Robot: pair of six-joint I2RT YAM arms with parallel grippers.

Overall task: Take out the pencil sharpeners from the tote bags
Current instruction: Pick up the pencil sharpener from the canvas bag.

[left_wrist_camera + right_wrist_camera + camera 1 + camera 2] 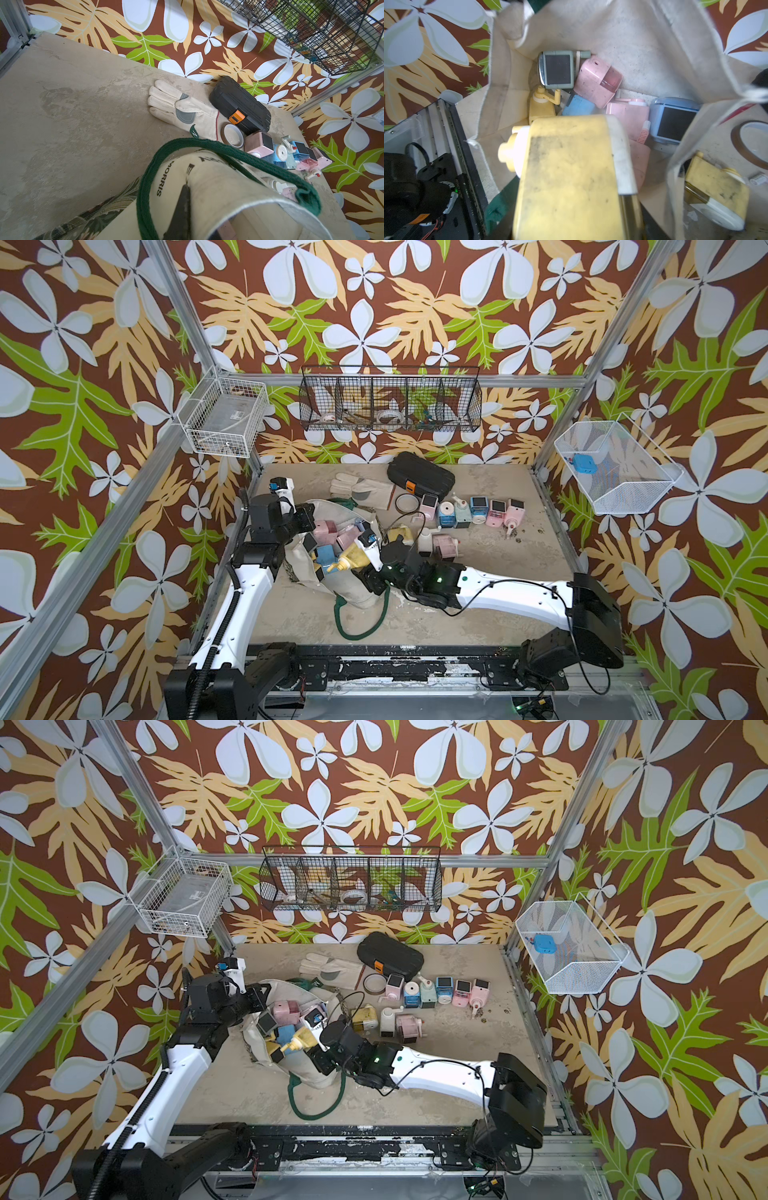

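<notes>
1. The right gripper is clenched around a yellow boxy plastic crank sharpener. In the right wrist view the sharpener hides most of the fingers, so we judge the grasp mainly from the top views.
2. That sharpener hangs just above the open mouth of the cream canvas tote bag, with its knob end toward the robot's left.
3. The left gripper is pinched tight on the tote's rim on the left side. In the left wrist view one dark finger presses on the canvas beside the "MORRIS" lettering.
4. Inside the bag we see more sharpeners lying jumbled, among them a grey-green sharpener with a dark square window, a rounded pink sharpener and a pale blue sharpener.
5. The tote lies on the beige table, and its dark green strap handle loops out toward the front edge.
6. Just beside the bag, on the table, lie a second yellow sharpener, a white sharpener and a dusty pink sharpener.
7. Farther back a row of six pastel sharpeners stands upright.
8. At that row's left end lies a brown tape roll. Behind it are a black hard case and a pale work glove.
</notes>
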